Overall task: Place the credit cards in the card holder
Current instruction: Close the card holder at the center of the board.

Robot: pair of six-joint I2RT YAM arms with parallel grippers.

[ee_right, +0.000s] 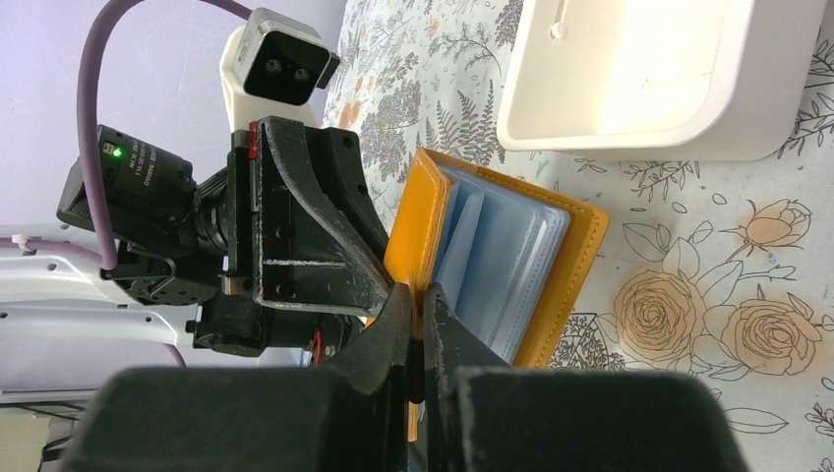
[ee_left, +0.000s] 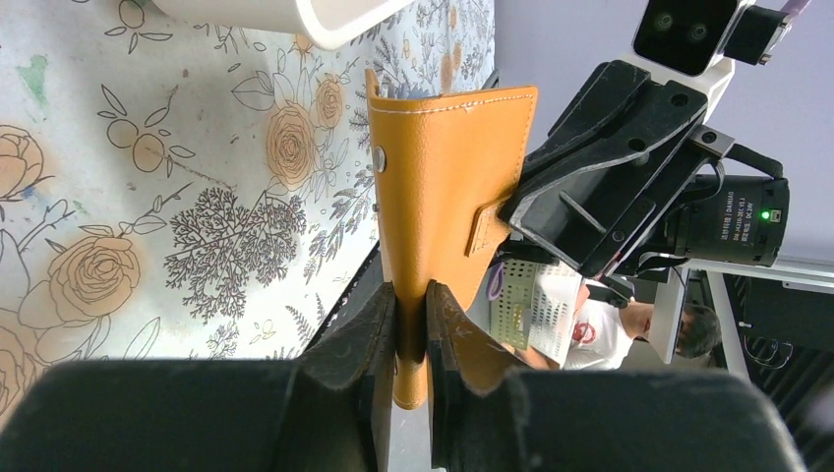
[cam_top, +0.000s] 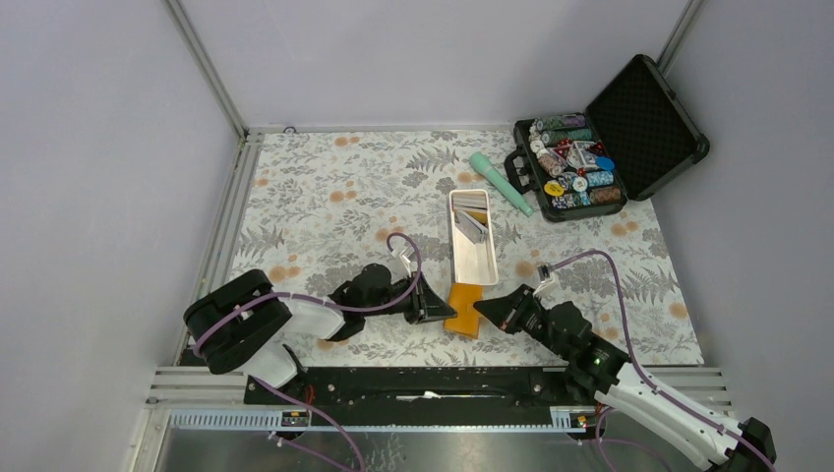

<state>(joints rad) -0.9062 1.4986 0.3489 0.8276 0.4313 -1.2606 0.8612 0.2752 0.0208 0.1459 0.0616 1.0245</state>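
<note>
Two grippers hold the card holder open.

The left gripper pinches one orange cover and the right gripper pinches the other. The card holder sits between them, blue pockets showing. The credit cards lie in the white tray just past it. The tray's long side points away from the arms. Both arms look equally near.
</note>
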